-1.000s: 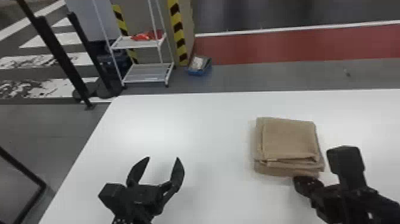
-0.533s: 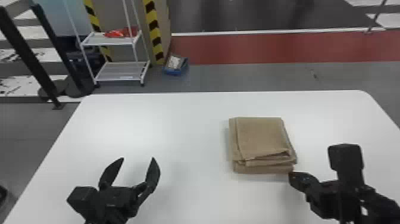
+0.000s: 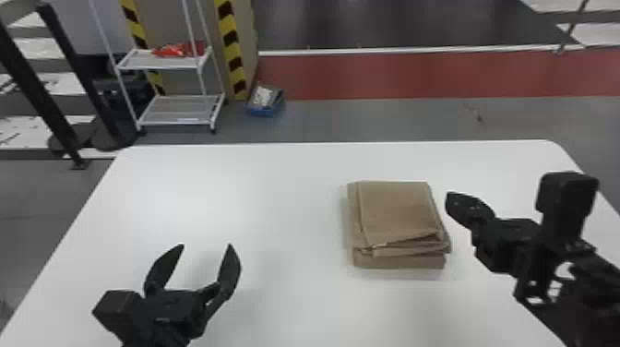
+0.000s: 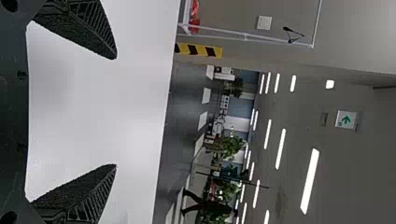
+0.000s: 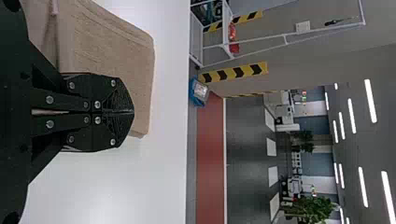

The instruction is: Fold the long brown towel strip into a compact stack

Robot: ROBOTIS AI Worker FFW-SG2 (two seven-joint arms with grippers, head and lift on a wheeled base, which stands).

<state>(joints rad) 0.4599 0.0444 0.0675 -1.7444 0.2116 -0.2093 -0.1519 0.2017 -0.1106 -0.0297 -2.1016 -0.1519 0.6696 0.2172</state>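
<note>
Brown towel: folded into a layered stack, the towel [image 3: 399,210] lies flat on the white desk [image 3: 295,184], right of centre.
Lie of the stack: its far edge runs roughly parallel to the desk's far edge; the stepped, layered ends face the robot, and the top layer's near edge slants. The outline is close to square, so which way the long axis runs cannot be told.
Left pincer: over the desk's near left part, well apart from the towel, the left pincer [image 3: 206,247] holds its two black fingers wide apart, empty, tips toward the desk's far side.
Right pincer: just beside the towel's right side, the right pincer [image 3: 453,200] has its fingers pressed together with nothing between their tips; in the head view a sliver of desk separates it from the cloth.
Markings: a small pale mark on the left pincer's body is too small to read, as is a pale strip on the lower shelf of the white rack [image 3: 168,110]. A ceiling sign [image 4: 346,120] bears a green arrow.
Backdrop: yellow-and-black striping [image 3: 232,50] stands beside the rack.
</note>
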